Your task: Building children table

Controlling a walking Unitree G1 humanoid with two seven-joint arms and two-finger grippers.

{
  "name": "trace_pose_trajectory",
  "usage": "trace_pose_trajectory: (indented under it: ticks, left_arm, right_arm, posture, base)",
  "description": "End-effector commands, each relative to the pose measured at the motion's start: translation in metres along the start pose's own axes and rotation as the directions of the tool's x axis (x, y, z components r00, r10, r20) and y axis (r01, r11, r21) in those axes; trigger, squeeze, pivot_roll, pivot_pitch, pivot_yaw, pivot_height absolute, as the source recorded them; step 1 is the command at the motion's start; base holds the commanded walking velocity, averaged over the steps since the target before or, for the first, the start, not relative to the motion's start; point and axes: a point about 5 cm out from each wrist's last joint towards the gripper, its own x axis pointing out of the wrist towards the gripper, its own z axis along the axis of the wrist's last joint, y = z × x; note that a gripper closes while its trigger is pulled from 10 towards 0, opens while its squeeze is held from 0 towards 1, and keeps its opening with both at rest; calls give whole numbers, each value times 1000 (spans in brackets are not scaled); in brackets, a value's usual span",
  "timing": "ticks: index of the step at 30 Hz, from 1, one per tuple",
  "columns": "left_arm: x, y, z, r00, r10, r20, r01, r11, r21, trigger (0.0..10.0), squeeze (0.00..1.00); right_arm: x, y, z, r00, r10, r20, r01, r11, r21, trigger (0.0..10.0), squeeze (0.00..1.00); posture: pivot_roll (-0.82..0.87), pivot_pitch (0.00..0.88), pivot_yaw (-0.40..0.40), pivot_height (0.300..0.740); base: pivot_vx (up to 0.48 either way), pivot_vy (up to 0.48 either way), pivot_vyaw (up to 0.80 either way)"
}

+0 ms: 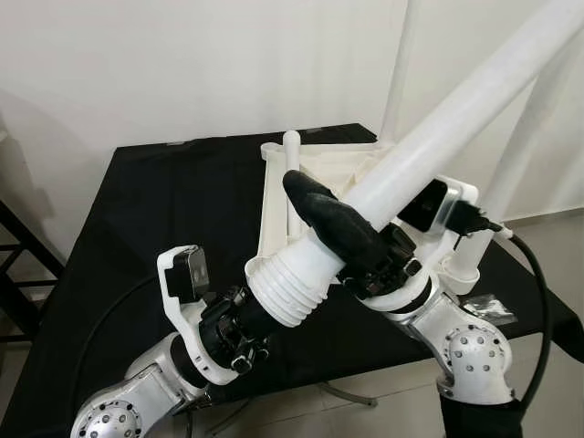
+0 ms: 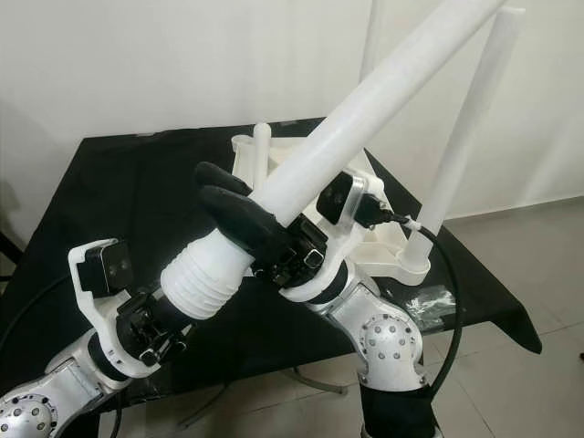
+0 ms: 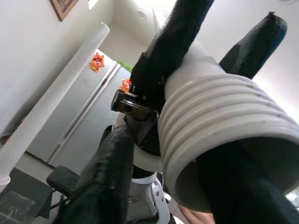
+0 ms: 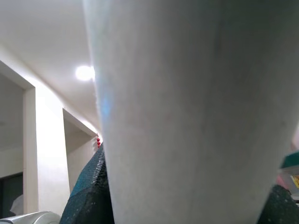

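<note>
From my head I look down on a long white table leg [image 1: 456, 128] slanting up to my right and running out of the picture at the top corner, so its far end is cut off; my right gripper [image 1: 342, 228] is wrapped around its shaft just above the ribbed threaded end [image 1: 287, 278], one black finger lying across the front, the other hidden behind the tube; my left gripper [image 1: 239, 336] is at the open mouth of that ribbed end, its fingers buried inside or behind it, so I cannot tell how they stand. Beyond the leg the white tabletop [image 1: 274, 201] lies upside down on a black table [image 1: 164, 201], one short peg [image 1: 292, 144] and a fitted leg [image 2: 461, 137] standing up from it; a small clear bag [image 1: 493, 308] lies near the table's right edge; behind is a plain white wall, and grey floor to the right.

In my left wrist view the ribbed end [image 3: 219, 126] is close and large, with black fingers [image 3: 173, 42] of my right gripper clamped on the shaft above it; another white leg [image 3: 56, 93] slants past a wall; small orange figures beyond are too blurred to name.

In my right wrist view the white shaft [image 4: 187, 112] blocks nearly everything; a ceiling light [image 4: 84, 73] glows beside it.
</note>
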Motion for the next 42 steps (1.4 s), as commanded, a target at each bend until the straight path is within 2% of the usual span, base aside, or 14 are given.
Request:
trace_pose_trajectory:
  ticks: [1,7,14,20,23,25,26,27,28,29,31,33,34,42]
  left_arm:
    - [6,-6,-13,996,-51,-78,48,998,-43,10000,1000]
    - [-5,-10,-16,988,-15,-154,14,1000,-10,10000,1000]
    - [-32,-1,1,961,158,-227,-126,980,151,10000,1000]
    - [-59,8,27,913,335,-233,-256,915,312,10000,1000]
    - [-64,25,53,852,509,-121,-402,786,470,10000,1000]
    - [-64,28,58,839,535,-94,-428,758,492,10000,1000]
    - [-62,37,69,800,600,-6,-509,685,522,10000,1000]
    - [-61,42,76,770,636,52,-560,635,531,10000,325]
    - [-61,42,76,770,636,52,-560,635,531,10000,325]
    - [-59,48,84,726,677,122,-617,562,551,10000,0]
    - [-53,54,94,653,720,237,-678,414,608,10000,0]
    - [-52,56,97,625,730,277,-702,370,608,10000,0]
    - [-50,58,97,602,740,300,-709,323,627,10000,0]
    - [-51,67,86,539,778,322,-672,167,722,10000,0]
  right_arm:
    - [3,-7,8,998,-49,42,52,997,-52,0,0]
    - [5,-14,22,992,-113,52,119,984,-130,0,0]
    - [1,-28,43,965,-248,87,262,939,-222,0,0]
    - [-4,-34,65,932,-331,146,360,888,-284,0,0]
    - [-18,-59,59,815,-578,28,534,732,-422,0,0]
    - [-21,-63,57,783,-622,7,556,696,-454,0,0]
    - [-32,-71,51,709,-704,-37,585,616,-528,0,0]
    - [-39,-75,47,658,-750,-61,591,565,-575,0,0]
    - [-39,-75,47,658,-750,-61,591,565,-575,0,0]
    - [-50,-79,42,599,-797,-81,590,507,-628,0,0]
    - [-67,-80,34,525,-846,-92,597,442,-670,0,0]
    - [-72,-79,31,511,-855,-93,604,434,-669,549,0]
    - [-77,-76,26,507,-855,-107,593,436,-676,10000,0]
    - [-94,-53,-14,515,-823,-240,458,501,-734,10000,0]
  posture:
    - [-91,0,-6,740]
    - [-92,0,0,740]
    - [-84,0,-3,740]
    - [-81,0,-2,740]
    - [-82,0,-6,740]
    - [-82,0,-6,740]
    - [-81,0,-8,740]
    - [-81,0,-8,740]
    - [-81,0,-8,740]
    - [-82,0,-9,740]
    - [-83,0,-11,740]
    - [-85,0,-11,740]
    - [-85,0,-9,740]
    - [-88,0,4,740]
  base:
    - [0,0,0]
    - [0,0,0]
    - [0,0,0]
    - [0,0,0]
    - [0,0,0]
    - [0,0,0]
    - [0,0,0]
    - [0,0,0]
    - [0,0,0]
    - [0,0,0]
    - [0,0,0]
    - [0,0,0]
    - [0,0,0]
    - [0,0,0]
